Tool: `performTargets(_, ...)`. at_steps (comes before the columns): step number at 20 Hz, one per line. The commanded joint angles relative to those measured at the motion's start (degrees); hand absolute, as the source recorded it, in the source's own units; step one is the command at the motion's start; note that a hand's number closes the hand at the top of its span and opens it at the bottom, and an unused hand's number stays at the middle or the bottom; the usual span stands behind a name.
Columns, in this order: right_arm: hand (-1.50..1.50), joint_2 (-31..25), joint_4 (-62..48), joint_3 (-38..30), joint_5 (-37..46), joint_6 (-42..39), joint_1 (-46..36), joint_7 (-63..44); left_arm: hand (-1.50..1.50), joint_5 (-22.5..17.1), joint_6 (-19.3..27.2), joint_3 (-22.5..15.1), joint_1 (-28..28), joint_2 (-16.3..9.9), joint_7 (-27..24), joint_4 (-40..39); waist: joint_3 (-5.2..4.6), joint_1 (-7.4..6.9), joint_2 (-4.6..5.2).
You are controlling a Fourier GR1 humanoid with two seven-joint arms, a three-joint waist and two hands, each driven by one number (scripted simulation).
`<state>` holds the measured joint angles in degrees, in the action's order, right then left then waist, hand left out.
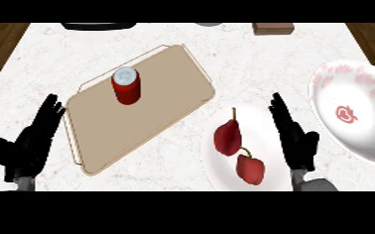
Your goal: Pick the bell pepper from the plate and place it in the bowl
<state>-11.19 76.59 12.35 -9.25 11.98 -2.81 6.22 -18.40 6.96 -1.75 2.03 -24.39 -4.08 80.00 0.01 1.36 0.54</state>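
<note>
Fingers straight and holding nothing, our right hand [295, 138] stands just right of the white plate [219, 166]. On that plate lie two red peppers, the far pepper [227, 135] and the near pepper [250, 169], touching each other. Right of our hand sits the white bowl [326, 111] with red markings. Our left hand [33, 139] rests open at the near left, beside the tan tray [164, 104] bearing a red can [126, 86].

The counter [278, 64] is white with a fine grey marble pattern. The tray [161, 109] is plain tan. The can [127, 86] is red with a silver top. The plate [219, 168] is white, the two bell pepper pieces [238, 148] dark red. The bowl [333, 87] is white with pink-red markings. Both hands [293, 136] are black.
</note>
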Motion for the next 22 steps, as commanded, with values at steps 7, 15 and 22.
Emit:
performTargets(7, 1.5, -12.6, 2.8, -5.1, 25.3, 26.4, 11.8, -4.8, 0.0, -2.0, -3.4, -5.0, -3.1, 4.4, 1.9, 4.6, -2.21, 9.91, -1.39)
performTargets(15, -1.5, 3.5, 16.9, 9.5, 46.8, 47.0, 23.6, 0.5, 0.0, -2.4, -3.5, -10.2, -6.6, 9.1, 5.5, 7.5, -0.64, 3.27, -0.98)
performTargets(22, -1.5, 7.9, 13.5, 3.1, 62.9, 46.5, 35.2, -11.7, 0.0, -2.4, -4.1, -11.0, -6.2, 8.3, 7.0, 9.6, -1.17, 2.11, 0.39)
